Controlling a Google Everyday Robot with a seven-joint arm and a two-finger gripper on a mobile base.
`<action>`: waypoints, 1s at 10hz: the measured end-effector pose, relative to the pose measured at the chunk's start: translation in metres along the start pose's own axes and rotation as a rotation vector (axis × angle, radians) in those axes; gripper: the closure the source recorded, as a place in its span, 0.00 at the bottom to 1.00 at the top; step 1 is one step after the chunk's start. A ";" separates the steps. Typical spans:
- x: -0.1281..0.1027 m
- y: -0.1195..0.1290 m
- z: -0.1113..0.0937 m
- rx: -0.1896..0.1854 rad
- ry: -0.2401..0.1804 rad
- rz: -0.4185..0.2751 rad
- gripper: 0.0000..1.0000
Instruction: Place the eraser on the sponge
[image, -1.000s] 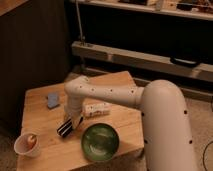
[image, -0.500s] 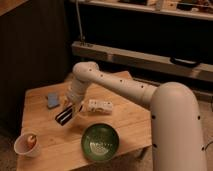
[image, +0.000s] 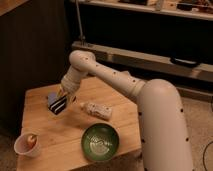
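Gripper (image: 65, 95) up-left of green bowl (image: 101, 141), well apart from it, above far-left part of wooden table (image: 75, 131). Fingers closed on upper end of eraser (image: 58, 104). Eraser black with pale stripes, tilted, hanging from gripper. Its lower part overlaps sponge (image: 51, 96); contact between them cannot be told. Sponge blue-grey, partly hidden behind eraser, up-left of bowl. Cream-white packet (image: 97, 109) lying beyond bowl, near it, not touching. White cup (image: 26, 145) left of bowl, well apart.
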 end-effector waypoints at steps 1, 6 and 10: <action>0.001 -0.016 0.003 -0.012 0.016 -0.009 1.00; 0.023 -0.075 0.015 -0.072 0.111 -0.014 1.00; 0.057 -0.092 0.047 -0.096 0.136 -0.009 1.00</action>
